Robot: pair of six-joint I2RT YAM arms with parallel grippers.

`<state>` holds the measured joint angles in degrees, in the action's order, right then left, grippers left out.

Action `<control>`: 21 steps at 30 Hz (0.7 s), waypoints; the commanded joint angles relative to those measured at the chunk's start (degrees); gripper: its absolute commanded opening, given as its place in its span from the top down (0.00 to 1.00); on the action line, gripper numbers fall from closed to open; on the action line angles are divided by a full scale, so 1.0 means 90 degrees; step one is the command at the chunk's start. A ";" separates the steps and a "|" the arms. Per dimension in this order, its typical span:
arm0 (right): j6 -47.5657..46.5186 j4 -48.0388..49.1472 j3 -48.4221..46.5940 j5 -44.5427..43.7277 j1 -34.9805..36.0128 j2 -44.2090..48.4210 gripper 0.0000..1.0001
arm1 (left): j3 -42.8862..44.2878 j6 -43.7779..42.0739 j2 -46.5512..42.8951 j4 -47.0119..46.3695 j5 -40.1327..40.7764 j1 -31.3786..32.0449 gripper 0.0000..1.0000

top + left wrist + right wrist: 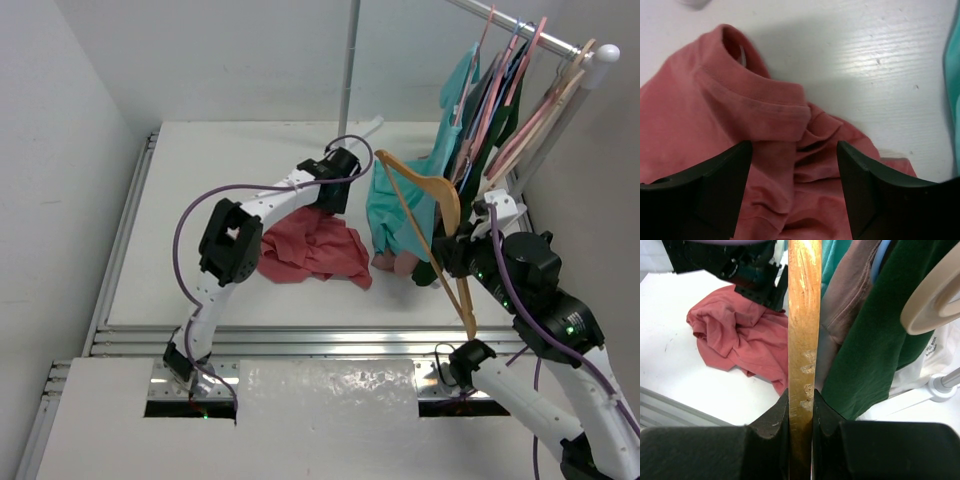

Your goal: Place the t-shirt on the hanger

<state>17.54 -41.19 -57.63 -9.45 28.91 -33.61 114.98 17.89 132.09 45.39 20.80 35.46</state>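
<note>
White tabletop [200, 180] beside a loaded clothes rail [520, 25]: coral t-shirt [315, 250] crumpled near its middle, wooden hanger [425, 182] held aloft.

Left gripper [792, 150] hovered with its jaws spread just above the ribbed collar [755, 95]. Right gripper [801, 410] was pinched tight on a flat, dented wooden bar of the hanger, close to the teal shirt [385, 215]. The t-shirt looked like light, limp jersey lying in soft ridges, likely to sag and slip wherever unsupported. Its doubled, stitched collar band seemed the firmest place to grasp, so the neck opening could be drawn over one rigid, smooth shoulder of the hanger.
</note>
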 commanded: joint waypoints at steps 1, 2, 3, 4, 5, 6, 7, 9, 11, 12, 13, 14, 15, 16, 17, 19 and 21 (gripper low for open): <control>-0.0054 0.0485 0.0065 0.0123 -0.0018 0.0062 1.00 | -0.0021 -0.0054 -0.0419 -0.0052 0.0326 -0.0161 0.34; -0.0064 0.0494 0.0065 0.0123 -0.0018 0.0033 1.00 | -0.0186 -0.0083 -0.0525 -0.0178 0.0336 -0.0161 0.36; -0.0074 0.0514 0.0094 0.0161 -0.0018 0.0023 1.00 | -0.0236 -0.0083 -0.0585 -0.0209 0.0365 -0.0161 0.36; -0.0074 0.0524 0.0114 0.0200 -0.0018 0.0004 1.00 | -0.0275 -0.0064 -0.0691 -0.0219 0.0433 -0.0161 0.35; -0.0074 0.0534 0.0123 0.0220 -0.0018 -0.0006 1.00 | -0.0314 -0.0074 -0.0760 -0.0315 0.0414 -0.0161 0.35; -0.0074 0.0543 0.0153 0.0240 -0.0018 -0.0035 1.00 | -0.0392 -0.0093 -0.0800 -0.0374 0.0414 -0.0171 0.35; -0.0074 0.0563 0.0163 0.0269 -0.0018 -0.0045 1.00 | -0.0412 -0.0132 -0.0829 -0.0414 0.0491 -0.0171 0.37; -0.0074 0.0573 0.0182 0.0289 -0.0018 -0.0055 1.00 | -0.0335 -0.0152 -0.0713 -0.0405 0.0424 -0.0219 0.46; -0.0074 0.0573 0.0202 0.0298 -0.0018 -0.0055 1.00 | -0.0353 -0.0161 -0.0644 -0.0453 0.0336 -0.0258 0.47; -0.0084 0.0573 0.0192 0.0289 -0.0018 -0.0055 1.00 | -0.0392 -0.0181 -0.0595 -0.0501 0.0278 -0.0249 0.54; -0.0074 0.0573 0.0192 0.0298 -0.0018 -0.0055 1.00 | -0.0402 -0.0200 -0.0585 -0.0579 0.0229 -0.0249 0.56; -0.0084 0.0573 0.0182 0.0289 -0.0018 -0.0075 1.00 | -0.0383 -0.0210 -0.0527 -0.0590 0.0170 -0.0259 0.57; -0.0093 0.0563 0.0182 0.0298 -0.0018 -0.0084 1.00 | -0.0363 -0.0220 -0.0498 -0.0590 0.0160 -0.0259 0.65; -0.0084 0.0573 0.0182 0.0308 -0.0018 -0.0084 1.00 | -0.0334 -0.0230 -0.0478 -0.0580 0.0141 -0.0259 0.67; -0.0093 0.0563 0.0182 0.0298 -0.0018 -0.0084 1.00 | -0.0324 -0.0230 -0.0449 -0.0570 0.0121 -0.0278 0.67; -0.0093 0.0602 0.0192 0.0298 -0.0018 -0.0084 1.00 | -0.0246 -0.0249 -0.0361 -0.0522 0.0082 -0.0307 0.78; -0.0103 0.0612 0.0192 0.0289 -0.0018 -0.0114 1.00 | -0.0217 -0.0250 -0.0341 -0.0463 0.0111 -0.0346 1.00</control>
<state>17.50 -40.73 -55.46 -7.22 28.91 -34.22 111.31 16.58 129.12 42.17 22.13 33.54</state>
